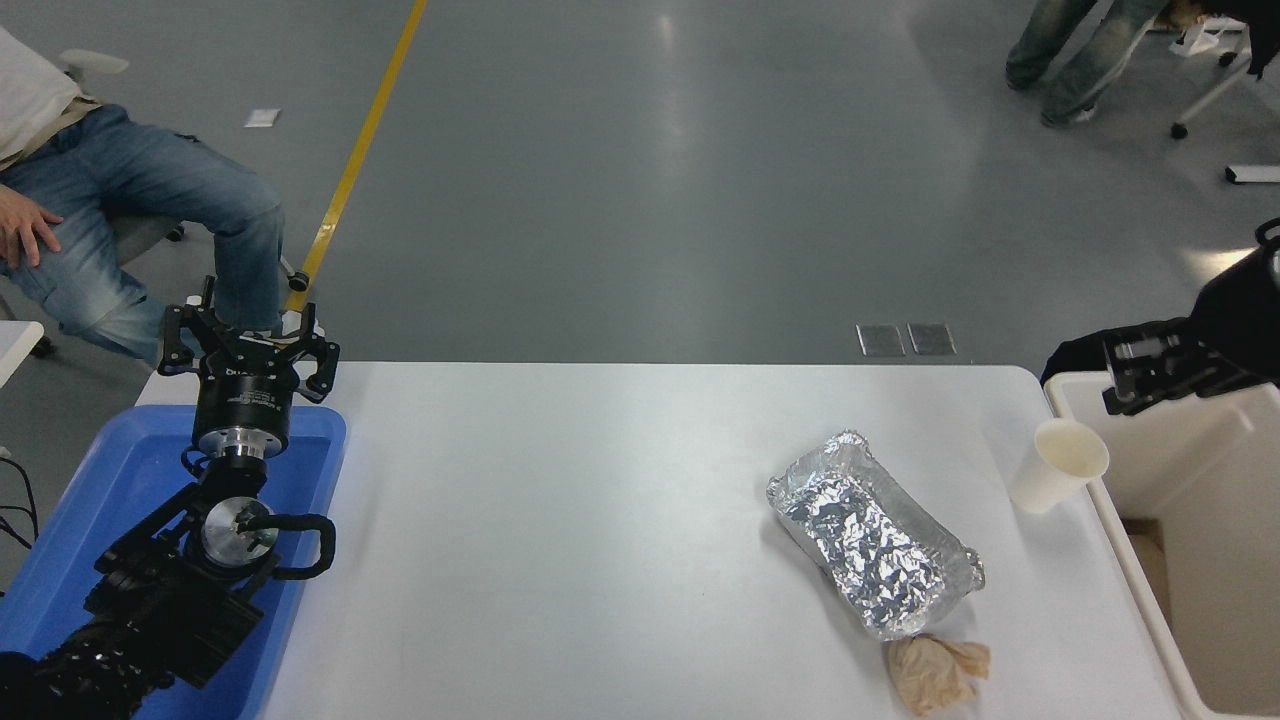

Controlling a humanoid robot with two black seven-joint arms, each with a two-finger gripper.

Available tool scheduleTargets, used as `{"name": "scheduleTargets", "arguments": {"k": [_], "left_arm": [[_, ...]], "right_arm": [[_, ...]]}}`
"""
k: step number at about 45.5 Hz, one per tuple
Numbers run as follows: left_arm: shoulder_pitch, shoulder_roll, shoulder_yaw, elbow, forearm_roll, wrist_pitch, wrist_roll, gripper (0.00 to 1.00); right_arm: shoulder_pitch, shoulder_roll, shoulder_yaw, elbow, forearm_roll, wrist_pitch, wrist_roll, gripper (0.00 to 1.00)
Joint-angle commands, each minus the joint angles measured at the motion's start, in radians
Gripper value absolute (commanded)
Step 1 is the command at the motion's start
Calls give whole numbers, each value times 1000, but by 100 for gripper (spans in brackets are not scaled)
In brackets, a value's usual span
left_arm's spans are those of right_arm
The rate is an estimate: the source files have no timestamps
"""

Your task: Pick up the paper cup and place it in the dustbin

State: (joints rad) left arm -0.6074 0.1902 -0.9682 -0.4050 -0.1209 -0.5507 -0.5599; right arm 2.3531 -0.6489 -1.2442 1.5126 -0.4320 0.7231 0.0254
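The broad middle of the desk [600, 520] lies bare, from the blue tray [90, 520] at the lower left of the frame across to the foil tray [875, 535] at the lower right. My left arm sits parked over that blue tray, its claw [250, 345] at the desk's far left edge. Right of centre things crowd: the foil tray lies slantwise, a crumpled paper wad [935, 672] just beside its near end. The paper cup [1058, 465] stands upright by the desk's right edge — a clear strip parts it from the foil. Just right of it rises the dustbin [1120, 510] rim. My right claw [1150, 370] hangs over the dustbin's far corner, above and apart from the cup.
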Motion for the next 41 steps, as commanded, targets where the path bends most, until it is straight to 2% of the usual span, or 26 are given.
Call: {"name": "scheduleTargets", "arguments": {"k": [1,7,15,29,41], "left_arm": [[0,0,0,0,0,0,0,99],[0,0,0,0,0,0,0,99],[0,0,0,0,0,0,0,99],[0,0,0,0,0,2,0,99],[0,0,0,0,0,0,0,99]], "right_arm": [[81,84,-11,31,122,42,-1,100],[91,104,-6,60,128,58,-1,100],[88,120,6,90,202,62,-1,100],[8,172,57,87,208,45,-2,100],[-86,201,120,67,203,-27,-2,100]]}}
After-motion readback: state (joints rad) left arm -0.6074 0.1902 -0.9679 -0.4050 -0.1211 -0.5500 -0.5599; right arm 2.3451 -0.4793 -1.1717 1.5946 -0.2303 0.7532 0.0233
